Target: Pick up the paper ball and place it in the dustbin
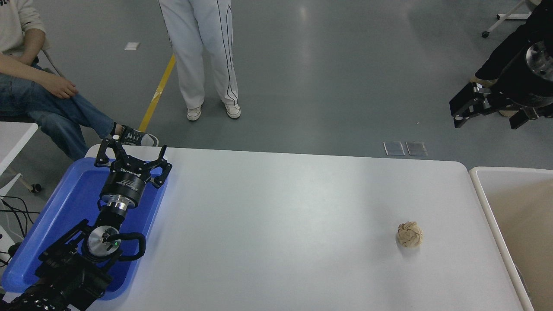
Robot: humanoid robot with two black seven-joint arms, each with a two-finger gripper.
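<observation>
The paper ball, a crumpled beige-tan wad, lies on the white table at the right, a little left of the dustbin. The dustbin has a thick white rim and a beige inside, and stands against the table's right edge, partly cut off by the picture. My right gripper hangs high at the upper right, above the floor beyond the table, far up and right of the ball. Its fingers are spread and hold nothing. My left gripper is parked open over the blue tray at the lower left.
A shallow blue tray sits on the table's left end under the left arm. One person sits at the far left, another stands beyond the far edge. A second white table's corner shows at the left.
</observation>
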